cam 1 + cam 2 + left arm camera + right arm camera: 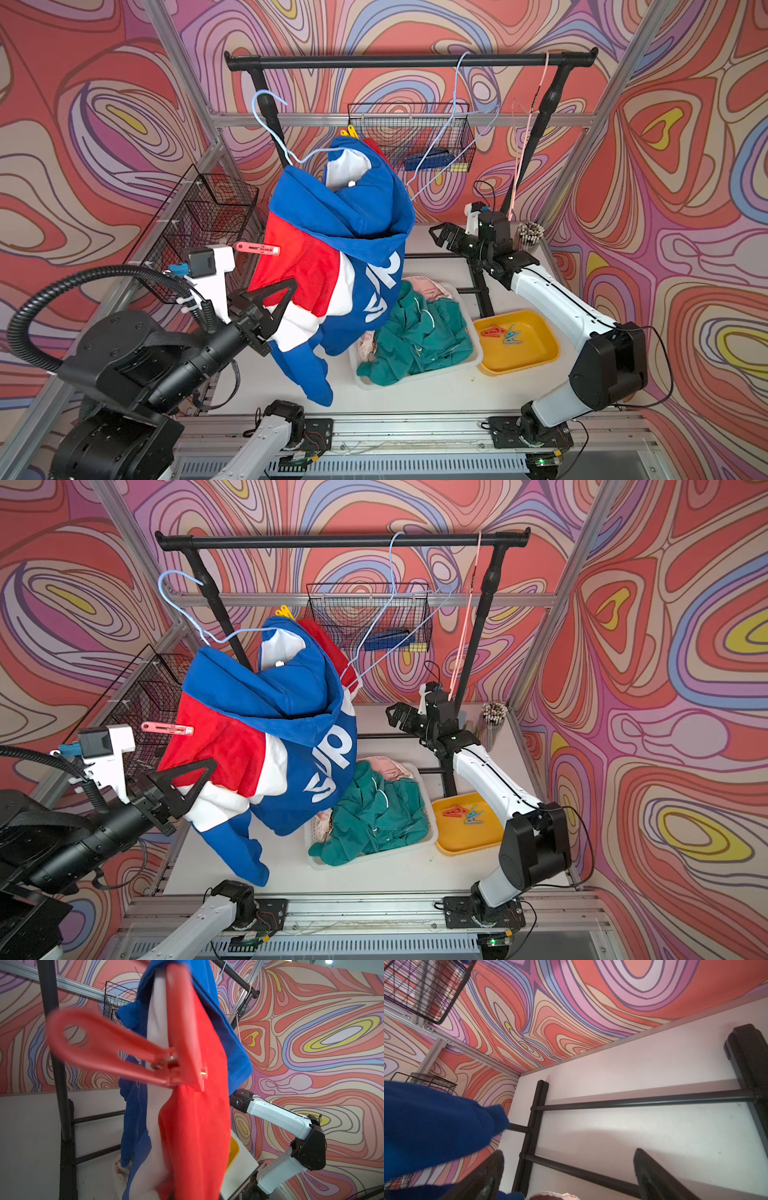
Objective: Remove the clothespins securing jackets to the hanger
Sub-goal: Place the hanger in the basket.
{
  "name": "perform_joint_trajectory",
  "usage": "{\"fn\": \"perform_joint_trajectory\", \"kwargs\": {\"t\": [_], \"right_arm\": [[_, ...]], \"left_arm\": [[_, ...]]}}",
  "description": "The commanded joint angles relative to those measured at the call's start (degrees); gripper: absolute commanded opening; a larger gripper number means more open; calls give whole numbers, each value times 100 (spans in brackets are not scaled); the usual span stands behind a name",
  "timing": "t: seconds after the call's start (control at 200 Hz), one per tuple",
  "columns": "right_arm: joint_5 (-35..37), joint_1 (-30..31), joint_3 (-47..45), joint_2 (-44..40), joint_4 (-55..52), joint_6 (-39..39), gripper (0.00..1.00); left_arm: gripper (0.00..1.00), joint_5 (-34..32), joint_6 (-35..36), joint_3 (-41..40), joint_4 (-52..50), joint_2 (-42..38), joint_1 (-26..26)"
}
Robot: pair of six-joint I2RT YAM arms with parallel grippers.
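A blue-red-white hooded jacket (332, 232) (257, 712) hangs on a light blue hanger (266, 104), whose hook sits below the rail beside the rack's left post. My left gripper (291, 289) (210, 766) is shut on the jacket's red-and-white side; red cloth hides its jaws in the left wrist view. A red-orange clothespin (256, 248) (167, 728) (116, 1049) is clipped on the jacket just above that gripper. A yellow clothespin (350, 132) (284, 611) sits at the jacket's top. My right gripper (440, 235) (395, 715) (569, 1152) stands open and empty over the table behind the jacket.
A white bin (449, 368) holds a teal jacket (415, 336) and a pink one (428, 289). The yellow tray (528, 353) holds red-orange (490, 331) and teal clothespins (512, 334). Bare blue (457, 104) and pink hangers (528, 124) hang on the black rail (374, 62). Wire baskets (199, 224) (411, 137) line the walls.
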Motion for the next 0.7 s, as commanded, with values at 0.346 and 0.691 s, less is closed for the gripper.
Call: {"fn": "perform_joint_trajectory", "kwargs": {"t": [0.346, 0.691], "right_arm": [[-265, 662, 310, 481, 368, 155, 97], [-453, 938, -1420, -920, 1113, 616, 92]], "left_arm": [[0, 1510, -733, -589, 1411, -262, -189], [0, 2160, -976, -1408, 2220, -66, -201]]}}
